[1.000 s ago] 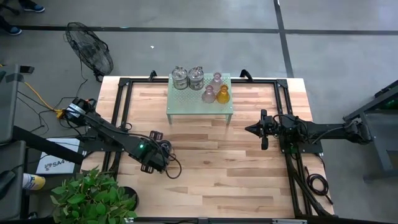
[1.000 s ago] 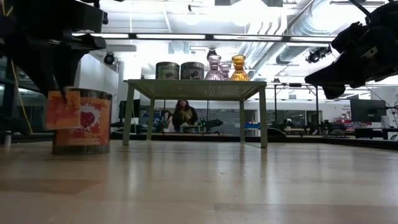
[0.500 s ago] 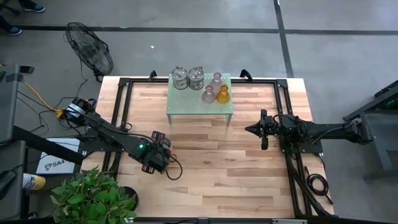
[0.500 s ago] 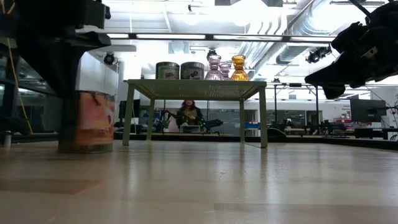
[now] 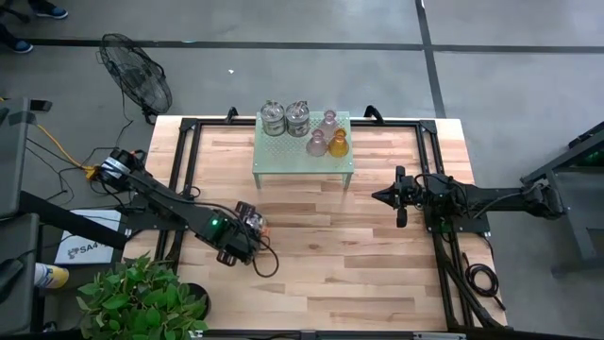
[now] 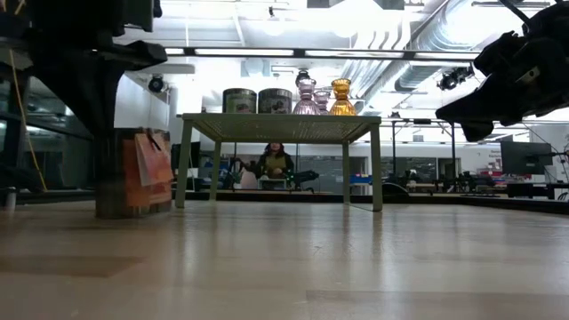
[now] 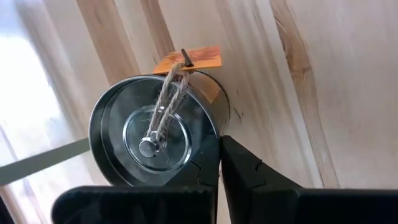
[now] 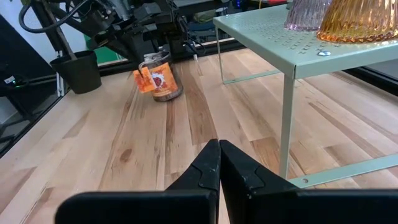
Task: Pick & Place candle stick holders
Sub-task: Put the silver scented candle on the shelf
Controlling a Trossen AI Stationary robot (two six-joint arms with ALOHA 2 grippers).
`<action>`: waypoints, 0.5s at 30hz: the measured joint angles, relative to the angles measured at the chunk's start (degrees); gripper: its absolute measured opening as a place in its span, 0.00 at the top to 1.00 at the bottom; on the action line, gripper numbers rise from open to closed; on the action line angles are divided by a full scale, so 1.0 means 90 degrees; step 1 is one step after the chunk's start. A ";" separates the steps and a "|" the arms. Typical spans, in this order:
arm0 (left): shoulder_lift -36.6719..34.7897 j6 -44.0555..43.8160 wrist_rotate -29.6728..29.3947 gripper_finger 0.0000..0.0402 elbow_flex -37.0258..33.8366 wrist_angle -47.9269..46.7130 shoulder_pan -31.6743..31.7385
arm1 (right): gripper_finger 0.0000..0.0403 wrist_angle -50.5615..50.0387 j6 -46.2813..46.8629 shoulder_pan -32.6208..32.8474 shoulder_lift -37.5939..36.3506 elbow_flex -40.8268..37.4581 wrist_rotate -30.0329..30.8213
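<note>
A green perforated metal shelf (image 5: 304,151) stands at the far middle of the wooden table (image 5: 330,255). On the grey floor beyond the table's far left corner lies a black fan (image 5: 138,83). A leafy potted plant (image 5: 142,300) sits by the near left corner.

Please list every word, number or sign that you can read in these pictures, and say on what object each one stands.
"SA4": on the white sheet lying on the floor left of the table; the rest of it is too small to read.
The orange tag on the jar-like holder: only a red picture shows, no readable words.
</note>
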 joint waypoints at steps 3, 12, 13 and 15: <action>0.0017 0.0168 0.0043 1.00 0.0109 -0.0057 0.0002 | 1.00 0.0000 0.0000 0.0002 0.0000 0.0000 0.0000; 0.0017 0.0958 0.0019 1.00 0.0836 -0.0125 0.0003 | 1.00 -0.0001 0.0000 0.0002 0.0000 0.0000 0.0000; 0.0017 0.1054 0.0014 1.00 0.0931 -0.0118 0.0005 | 1.00 -0.0002 0.0000 0.0002 0.0000 0.0000 0.0000; 0.0017 0.1306 0.0000 1.00 0.1147 -0.0178 0.0007 | 1.00 0.0000 0.0000 0.0001 0.0000 0.0000 0.0001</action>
